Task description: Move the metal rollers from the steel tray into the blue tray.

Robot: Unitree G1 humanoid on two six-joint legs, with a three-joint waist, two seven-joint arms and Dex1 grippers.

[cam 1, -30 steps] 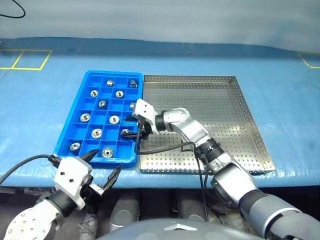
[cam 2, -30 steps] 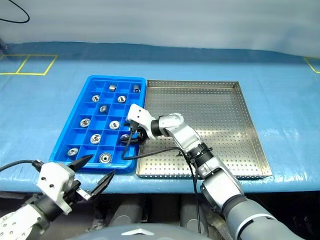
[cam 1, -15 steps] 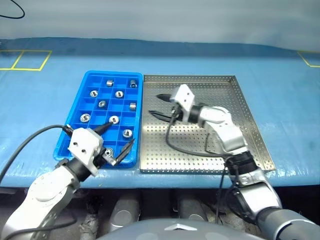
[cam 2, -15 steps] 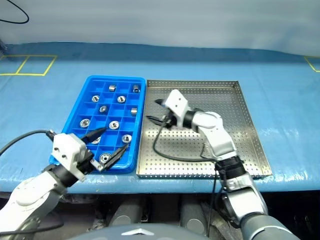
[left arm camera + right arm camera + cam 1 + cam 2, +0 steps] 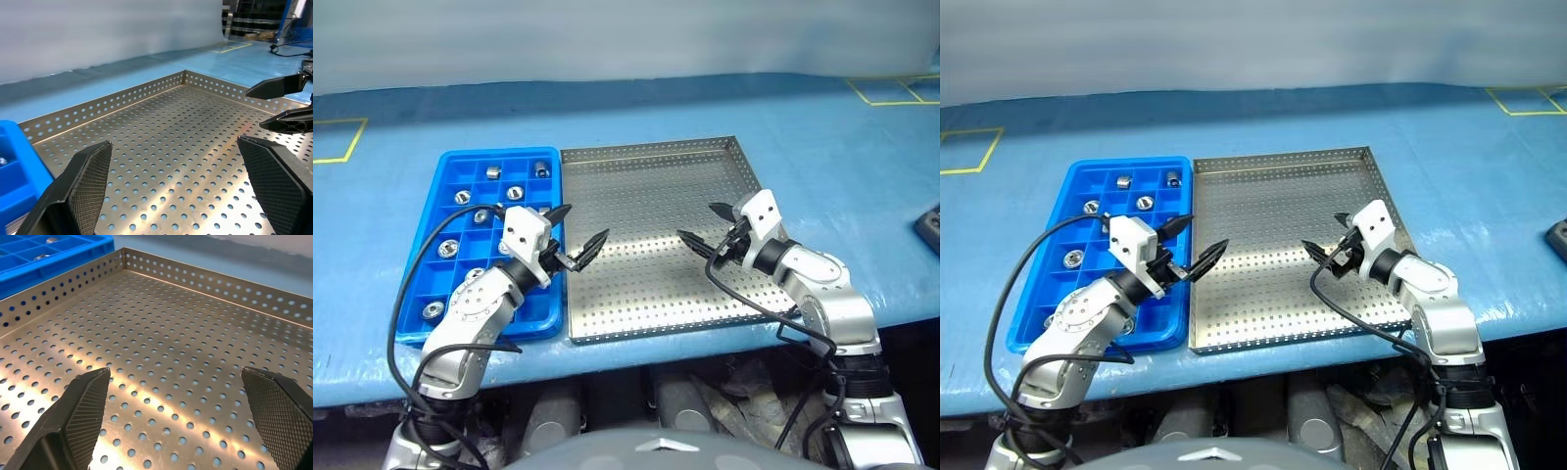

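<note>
The left gripper point(image 5: 576, 236) hovers spread at the blue tray's right edge and the right gripper point(image 5: 703, 228) spread over the steel tray point(image 5: 646, 191), metal rollers point(image 5: 494, 172) in the blue tray point(image 5: 450, 168) at left

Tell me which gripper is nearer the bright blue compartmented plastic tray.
Left. The left gripper hovers at the blue tray's right edge; the right gripper is over the steel tray.
</note>
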